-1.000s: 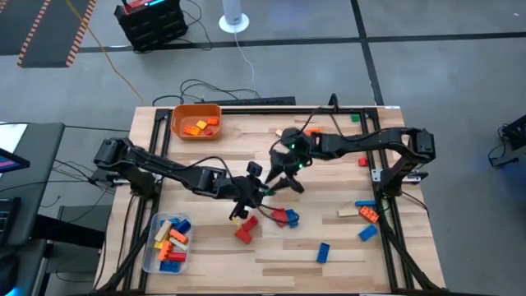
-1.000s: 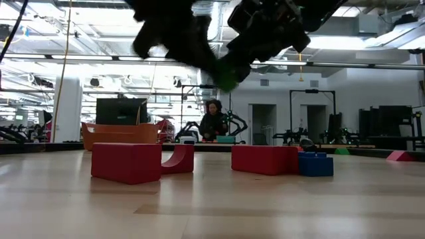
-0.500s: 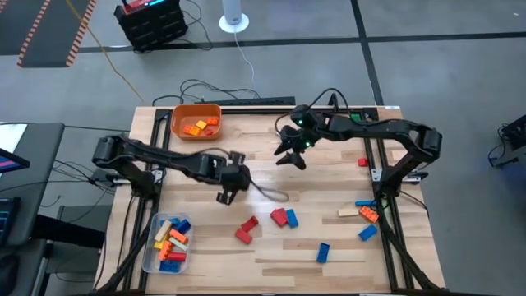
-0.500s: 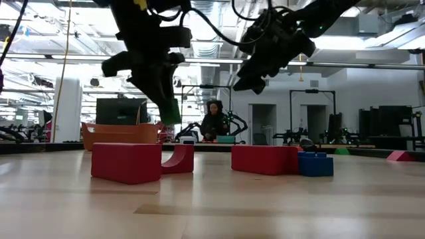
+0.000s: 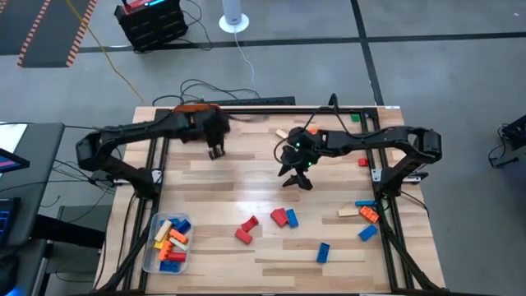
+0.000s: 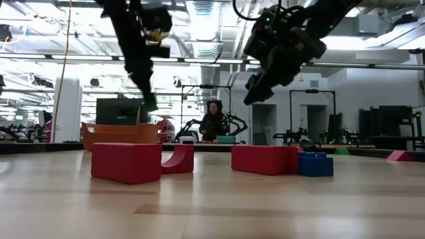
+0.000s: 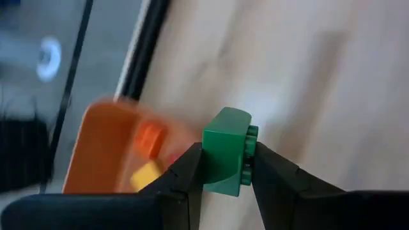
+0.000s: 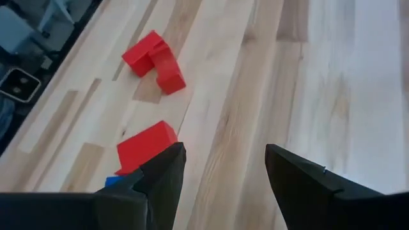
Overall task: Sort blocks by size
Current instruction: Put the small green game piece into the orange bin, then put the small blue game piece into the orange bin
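My left gripper is shut on a small green block, raised over the table's far left beside the orange bin. In the low view the block hangs well above the wood. My right gripper is open and empty, raised over the table's middle; its wrist view looks down on three red blocks and a blue one lying flat. The orange bin holds a few orange and yellow blocks. My left gripper pinches the green block between its two fingers, one on each opposite side, the studded side against one finger. The fingers point down from above. The block is lifted clear of the table.
A clear tub with several blocks stands at the near left. Loose blocks lie near the middle, at the near centre and along the right side. A red block and a green one lie at the far right.
My left gripper, shut on the green block, has swung from the table's middle toward the far left, up to the orange bin. My right gripper has gone toward the far edge and come back over the middle, still open.
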